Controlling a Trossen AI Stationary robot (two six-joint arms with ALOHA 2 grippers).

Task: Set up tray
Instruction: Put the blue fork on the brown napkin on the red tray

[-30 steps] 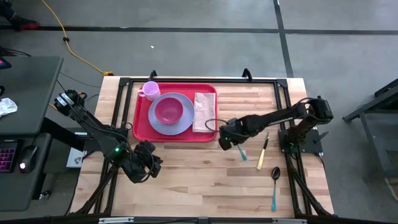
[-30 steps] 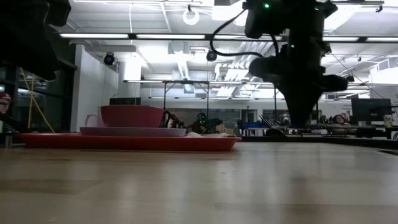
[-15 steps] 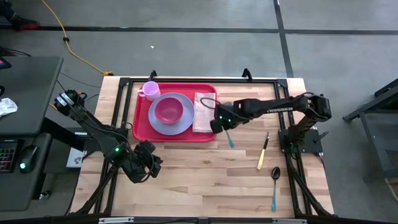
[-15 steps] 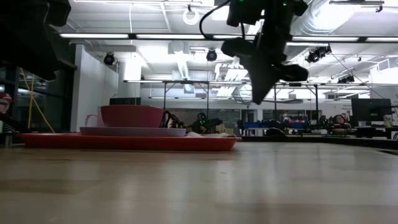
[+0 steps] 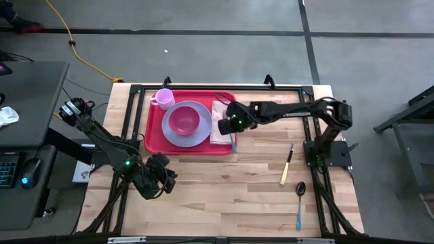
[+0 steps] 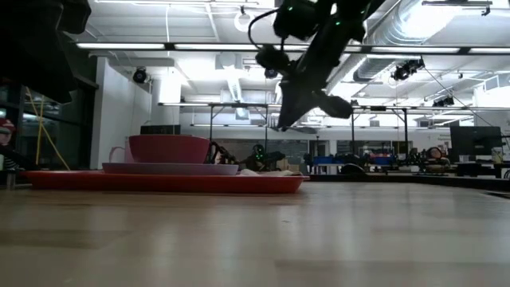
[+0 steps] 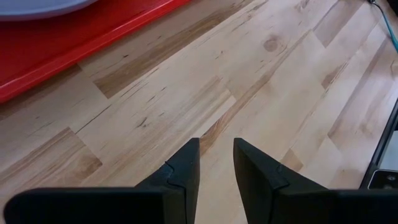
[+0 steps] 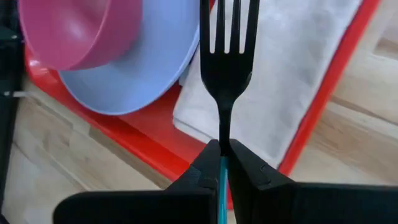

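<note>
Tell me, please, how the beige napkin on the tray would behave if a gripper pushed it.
The napkin looks thin and creased, so it is probably floppy and would likely bunch rather than slide whole. It seems light; the fork in the right gripper could easily shift it on the smooth red tray.

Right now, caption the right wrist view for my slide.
Right pincer shut on a black fork, held above the napkin on the red tray.

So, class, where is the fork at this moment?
The fork is held in the right gripper, above the napkin at the red tray's right end, beside the lavender plate.
</note>
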